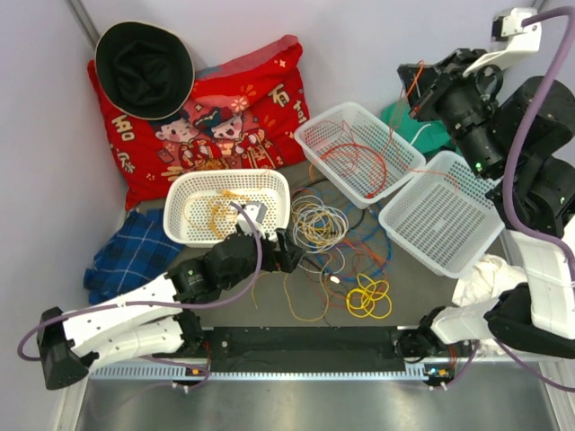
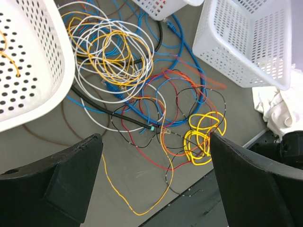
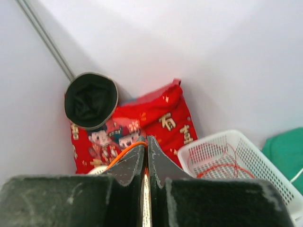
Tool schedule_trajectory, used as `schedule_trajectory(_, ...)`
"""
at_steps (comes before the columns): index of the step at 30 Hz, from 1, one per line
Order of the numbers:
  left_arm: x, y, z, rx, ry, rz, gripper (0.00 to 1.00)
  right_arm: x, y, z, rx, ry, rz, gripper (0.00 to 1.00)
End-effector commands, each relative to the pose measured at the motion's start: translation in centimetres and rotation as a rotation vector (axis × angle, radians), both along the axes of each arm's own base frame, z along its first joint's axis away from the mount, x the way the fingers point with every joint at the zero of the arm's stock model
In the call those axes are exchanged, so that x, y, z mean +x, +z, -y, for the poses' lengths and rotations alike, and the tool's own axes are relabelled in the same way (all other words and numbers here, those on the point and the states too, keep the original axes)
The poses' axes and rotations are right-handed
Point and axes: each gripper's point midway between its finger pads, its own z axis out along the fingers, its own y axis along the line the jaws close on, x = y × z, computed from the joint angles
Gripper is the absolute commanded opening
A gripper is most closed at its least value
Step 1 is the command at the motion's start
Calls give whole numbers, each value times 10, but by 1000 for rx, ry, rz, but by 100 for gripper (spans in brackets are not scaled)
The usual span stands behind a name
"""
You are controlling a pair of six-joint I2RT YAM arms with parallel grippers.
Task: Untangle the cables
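A tangle of cables (image 1: 337,247) lies on the grey table: white and yellow coils (image 2: 111,52), blue, red, black and orange wires, and a yellow coil (image 1: 369,297) at the front, also in the left wrist view (image 2: 203,137). My left gripper (image 1: 286,253) is open and empty, low over the tangle's left side; a loose yellow wire (image 2: 137,208) lies on the table below its fingers. My right gripper (image 1: 415,85) is raised at the back right, shut on an orange cable (image 3: 124,152) that hangs down towards a white basket (image 1: 310,144) holding red wires.
A white basket (image 1: 189,235) with yellow wires stands left of the tangle, another white basket (image 1: 485,242) at the right. A red cushion (image 1: 252,108) and black hat (image 1: 144,67) lie behind. A blue plaid cloth (image 1: 130,256), white cloth (image 1: 485,278) and green cloth (image 1: 431,135) lie around.
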Motion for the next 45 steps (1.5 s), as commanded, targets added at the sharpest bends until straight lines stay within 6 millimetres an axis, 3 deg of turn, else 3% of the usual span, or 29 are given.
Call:
schedule_trajectory(1, 5, 22, 8, -90, 7, 41, 99, 11, 24, 8, 46, -70, 66, 0)
schedule_trajectory(3, 3, 16, 10, -84, 2, 21, 99, 26, 15, 5, 40, -85, 37, 0)
schedule_trajectory(8, -6, 3, 12, -100, -20, -40, 98, 77, -31, 7, 75, -111, -109, 0)
schedule_trajectory(14, -15, -12, 9, -124, -31, -86, 98, 131, -73, 27, 91, -194, -175, 0)
schedule_trajectory(15, -18, -21, 8, -117, -36, -101, 98, 139, -71, 33, 109, -206, -159, 0)
schedule_trajectory(20, -24, -39, 13, -148, -50, -154, 98, 188, -108, 35, 133, -235, -213, 0)
schedule_trajectory(23, -22, -45, 11, -111, -43, -151, 98, 212, -121, 37, 145, -241, -229, 0)
schedule_trajectory(27, -16, -39, 8, -70, -33, -111, 98, 256, -165, 27, 110, -241, -310, 0)
schedule_trajectory(29, -14, -39, 8, -68, -29, -103, 98, 266, -179, 23, 95, -236, -338, 0)
schedule_trajectory(30, -14, -40, 7, -67, -26, -102, 98, 270, -187, 22, 86, -240, -358, 7)
schedule_trajectory(31, -13, -42, 9, -67, -26, -102, 98, 279, -204, 19, 75, -243, -392, 23)
schedule_trajectory(32, -12, -43, 9, -66, -21, -102, 98, 279, -207, 18, 67, -243, -413, 50)
schedule_trajectory(35, -10, -46, 12, -65, -19, -102, 98, 275, -214, 16, 63, -225, -434, 67)
schedule_trajectory(39, -8, -43, 19, -64, -33, -98, 99, 241, -209, 8, 31, -195, -397, 75)
schedule_trajectory(42, -6, -37, 28, -86, -49, -98, 99, 197, -220, -1, -1, -133, -401, 76)
schedule_trajectory(43, -7, -39, 31, -81, -55, -109, 98, 185, -253, -3, -30, -115, -462, 75)
schedule_trajectory(44, -7, -36, 34, -88, -62, -114, 98, 162, -242, -6, -20, -60, -435, 75)
schedule_trajectory(45, -8, -37, 37, -94, -70, -131, 98, 150, -249, -11, -22, -36, -436, 75)
